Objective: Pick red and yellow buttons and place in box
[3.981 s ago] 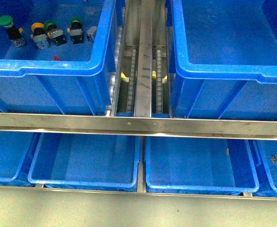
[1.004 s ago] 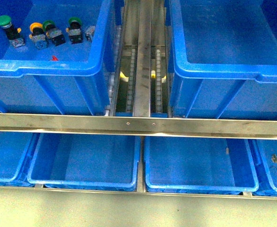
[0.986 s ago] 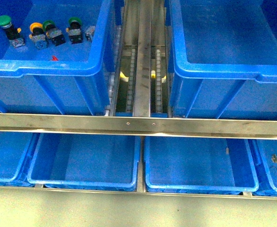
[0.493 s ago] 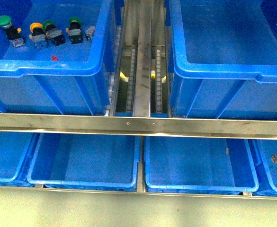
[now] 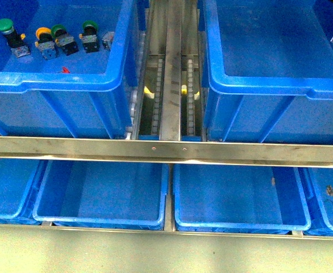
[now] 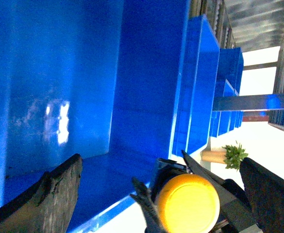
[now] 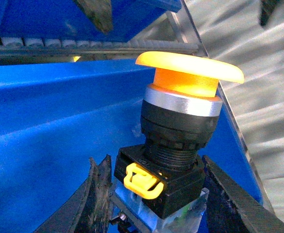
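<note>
— Between the right gripper's fingers, what?
— A yellow-capped button, clenched by its black body (a yellow clip on its side); blue plastic and a steel rail lie beyond.
— And the left gripper?
— Its dark fingers stand well apart with a second yellow button between them; gripped or loose, I cannot tell.
— Farther out?
— A third yellow button lies among green buttons in the left box; the right box stands across the roller track.

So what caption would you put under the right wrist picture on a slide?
Right gripper clamped on a yellow push button, held upright against a blue bin.
</note>
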